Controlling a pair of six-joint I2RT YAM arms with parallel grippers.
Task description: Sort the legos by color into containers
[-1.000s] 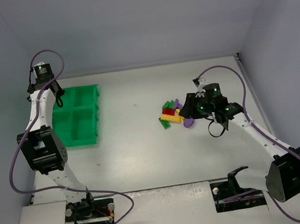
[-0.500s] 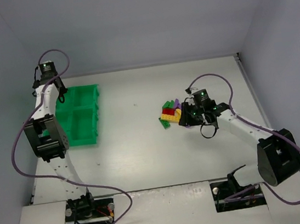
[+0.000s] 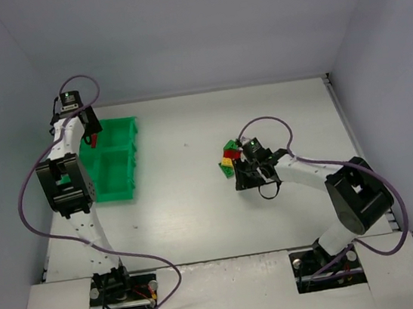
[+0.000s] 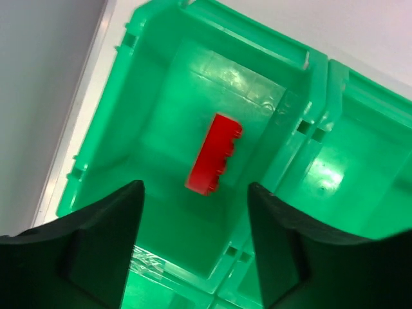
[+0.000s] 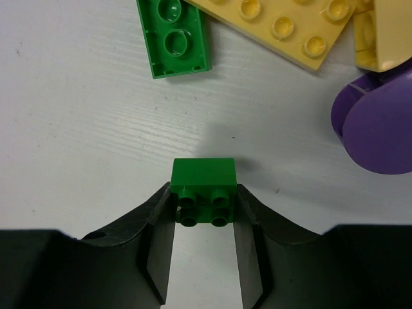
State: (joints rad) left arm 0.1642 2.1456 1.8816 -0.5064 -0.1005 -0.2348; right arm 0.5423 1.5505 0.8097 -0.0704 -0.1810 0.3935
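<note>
**Room.** Pale blue-grey walls close in on three sides.

**Surface.** White bench, matt, with a faint grain in the right wrist view.

**Tray**. Bright green, four compartments two by two, at the left of the bench, well apart from the loose bricks.

**Red brick**. Lies within the tray's far-left compartment. In the left wrist view its long axis runs diagonally from lower left to upper right, with studs along its right edge. I cannot tell whether it lies flat on the floor.

**My left end effector**. Hangs over that compartment with its fingers spread wide and holds nothing. The red brick shows in the gap below, untouched.

**Green brick**. Small and near-square, so it has no clear long axis. Its four studs point back toward my wrist.

**My right end effector**. Closed on the green brick, with a finger pressing each side, at the near edge of the pile.

**Pile, mid-bench.**
- Flat green brick, with its long axis nearly straight away from me.
- Yellow plate, studs up, lying aslant.
- Purple piece, rounded, to the right.
</note>
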